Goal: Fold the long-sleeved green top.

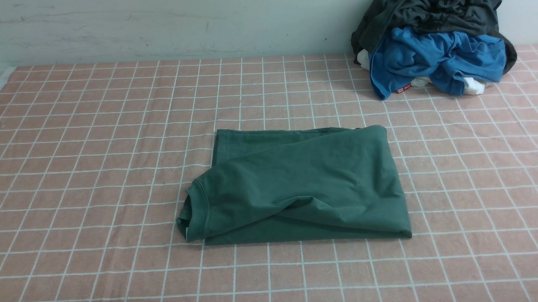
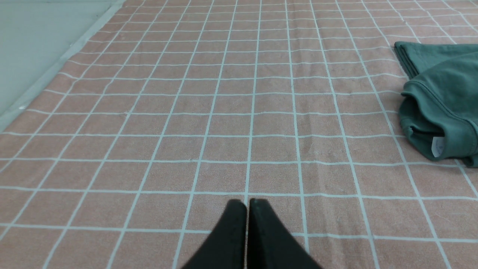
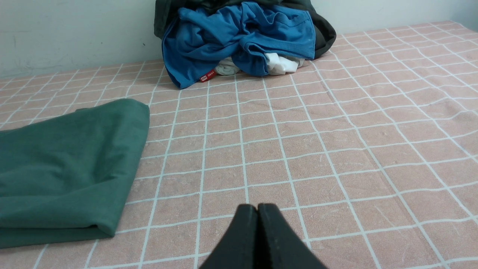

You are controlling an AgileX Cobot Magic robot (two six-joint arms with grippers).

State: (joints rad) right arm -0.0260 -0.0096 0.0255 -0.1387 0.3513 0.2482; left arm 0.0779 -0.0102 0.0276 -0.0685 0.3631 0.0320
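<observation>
The green long-sleeved top (image 1: 298, 186) lies folded into a rough rectangle mid-cloth (ribbed neck at its 9 o'clock end). The left gripper (image 2: 247, 203) and right gripper (image 3: 257, 207) are both closed on nothing, above the checked cloth (image 1: 93, 177). A clothes pile (image 1: 432, 39) sits at 1 o'clock
</observation>
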